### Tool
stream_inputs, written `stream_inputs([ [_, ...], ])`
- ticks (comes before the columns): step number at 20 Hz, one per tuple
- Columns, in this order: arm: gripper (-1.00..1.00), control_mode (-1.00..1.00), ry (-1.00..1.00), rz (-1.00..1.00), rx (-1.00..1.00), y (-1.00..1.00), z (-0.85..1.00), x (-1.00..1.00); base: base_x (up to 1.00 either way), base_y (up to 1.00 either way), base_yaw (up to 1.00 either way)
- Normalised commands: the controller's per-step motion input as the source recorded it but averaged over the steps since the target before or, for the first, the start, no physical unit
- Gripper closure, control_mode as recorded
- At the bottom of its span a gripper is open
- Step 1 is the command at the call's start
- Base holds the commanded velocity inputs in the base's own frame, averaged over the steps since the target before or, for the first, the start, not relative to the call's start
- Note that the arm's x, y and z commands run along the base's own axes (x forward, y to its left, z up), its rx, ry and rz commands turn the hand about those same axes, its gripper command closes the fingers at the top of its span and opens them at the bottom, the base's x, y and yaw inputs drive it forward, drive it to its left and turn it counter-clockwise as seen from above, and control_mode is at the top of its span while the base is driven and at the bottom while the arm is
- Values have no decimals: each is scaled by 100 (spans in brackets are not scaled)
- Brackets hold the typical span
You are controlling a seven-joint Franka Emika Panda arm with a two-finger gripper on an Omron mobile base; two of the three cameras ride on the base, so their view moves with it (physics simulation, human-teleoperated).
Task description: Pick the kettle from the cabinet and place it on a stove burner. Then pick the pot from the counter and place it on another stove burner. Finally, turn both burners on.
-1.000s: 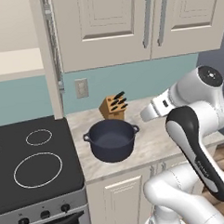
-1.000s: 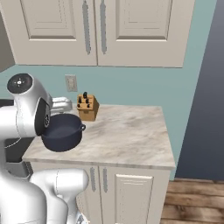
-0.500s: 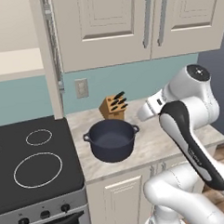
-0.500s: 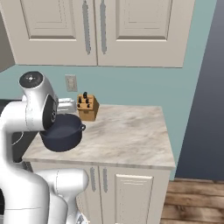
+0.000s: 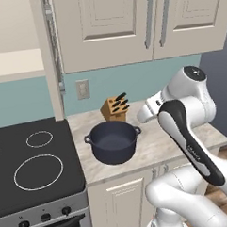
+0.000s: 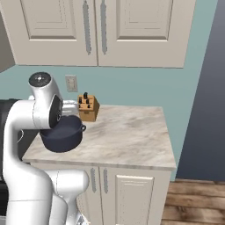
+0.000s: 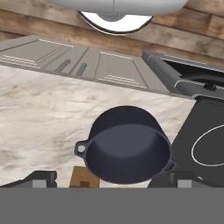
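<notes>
Hovering with tool (image 7: 109, 186) spread wide, pot (image 5: 112, 142) near the centre of the hand view on the bench (image 5: 155, 148); probably dropping squarely onto its rim.

The robot arm (image 5: 187, 130) is glossy white, made of thick rounded segments. One long link carries a black strip along its side. The round joint cap on top is dark grey, with a paler ring.
</notes>
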Motion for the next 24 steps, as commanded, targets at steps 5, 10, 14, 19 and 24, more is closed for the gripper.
stream_inputs([
  [5,-100,-100,0,0,1,0,-22,8,0,0,0],
  [10,-100,-100,0,-2,0,-4,-27,8,0,0,0],
  [14,-100,-100,0,-4,0,-3,-29,10,0,0,0],
  [19,-100,-100,1,-9,0,-2,-26,10,0,0,0],
  [24,-100,-100,2,-13,0,0,-26,12,0,0,0],
])
